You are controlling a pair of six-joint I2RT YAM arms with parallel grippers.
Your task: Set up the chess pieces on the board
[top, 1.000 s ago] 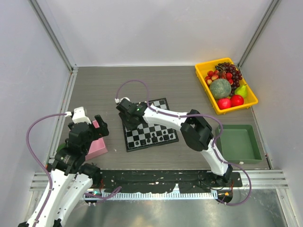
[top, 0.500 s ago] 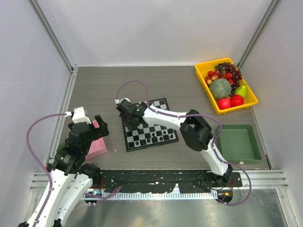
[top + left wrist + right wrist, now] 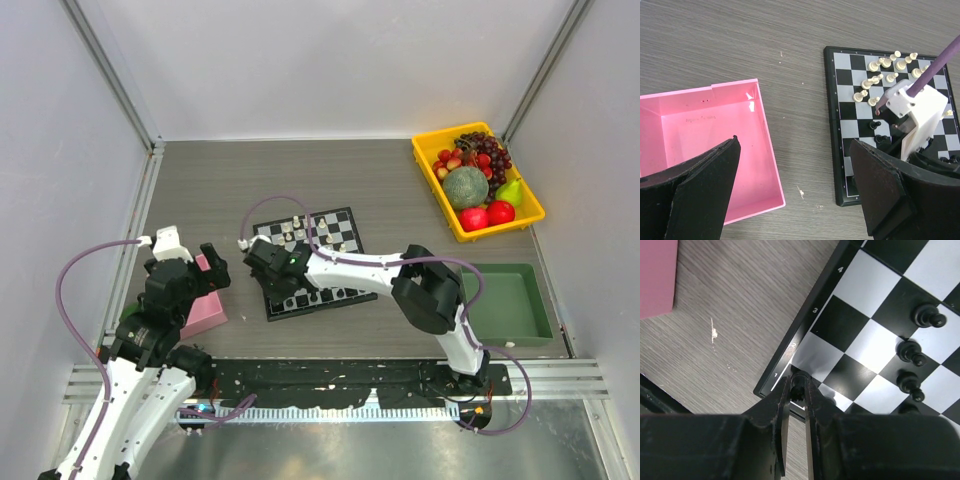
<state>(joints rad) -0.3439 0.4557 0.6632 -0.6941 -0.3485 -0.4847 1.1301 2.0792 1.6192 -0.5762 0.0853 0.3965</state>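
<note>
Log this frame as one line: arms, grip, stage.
right gripper: shut on black piece at board corner | left gripper: open, at pink box | stage: piece not yet released

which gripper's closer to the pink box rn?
Left. The left gripper hangs open over the pink box's right edge. The right gripper is off to the box's right, at the chessboard's near-left corner, shut on a black chess piece.
</note>
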